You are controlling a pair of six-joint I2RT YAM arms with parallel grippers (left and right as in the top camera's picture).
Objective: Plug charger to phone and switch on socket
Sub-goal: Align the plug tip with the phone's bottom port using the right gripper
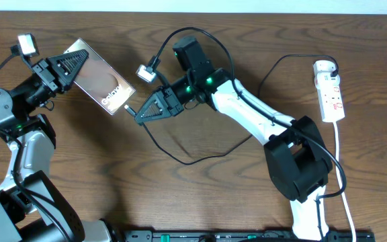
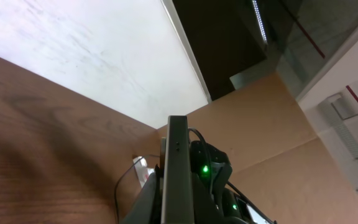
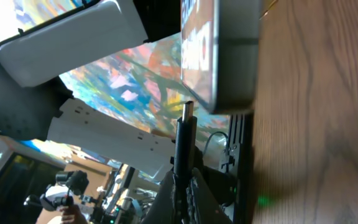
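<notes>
Between the narrow-set fingers of the right gripper (image 1: 138, 111), the charger (image 3: 185, 140) is pinched by its connector, the metal tip just beside the phone (image 1: 103, 84) at its lower edge. Beyond, the left gripper (image 1: 78, 62) clamps the tilted phone's far end. Open table (image 1: 200, 202) surrounds the slack cable loop. The socket (image 1: 330, 91) lies well apart, near the right edge.

The phone (image 2: 178, 168) stands edge-on at bottom centre, a thin dark slab rising over the wooden table (image 2: 42, 143). Just behind it, the right arm (image 2: 213, 177) glows with green lights; a thin black cable (image 2: 119, 186) curves to its left.
</notes>
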